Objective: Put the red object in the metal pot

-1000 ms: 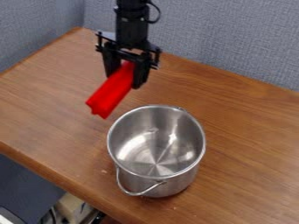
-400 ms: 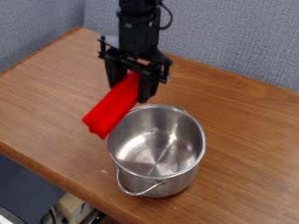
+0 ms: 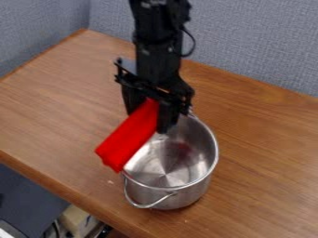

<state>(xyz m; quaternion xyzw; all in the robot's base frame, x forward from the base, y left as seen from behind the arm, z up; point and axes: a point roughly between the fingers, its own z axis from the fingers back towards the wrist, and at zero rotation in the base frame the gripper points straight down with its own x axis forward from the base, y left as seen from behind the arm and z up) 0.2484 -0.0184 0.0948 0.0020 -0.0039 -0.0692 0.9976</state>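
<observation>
The gripper is pointing straight down and its black fingers are pinching the upper end of the red object, so the block is hanging in the air, not lying on anything. The block is tilting: its high end is sitting between the fingers and its low end is pointing down toward the front left corner of the picture. The low end is hanging outside the metal pot, just over the left part of the rolled rim, while the held end is over the pot's back edge. I cannot tell if the block is touching the rim or is only passing above it.

The pot is standing upright on the wooden table, near the front edge. Its inside is shining, and a reddish reflection is showing on the inner wall. The thin wire handle is hanging down at the front side of the pot.

The black arm is rising from the gripper to the top of the picture. A grey wall is standing behind the table.
</observation>
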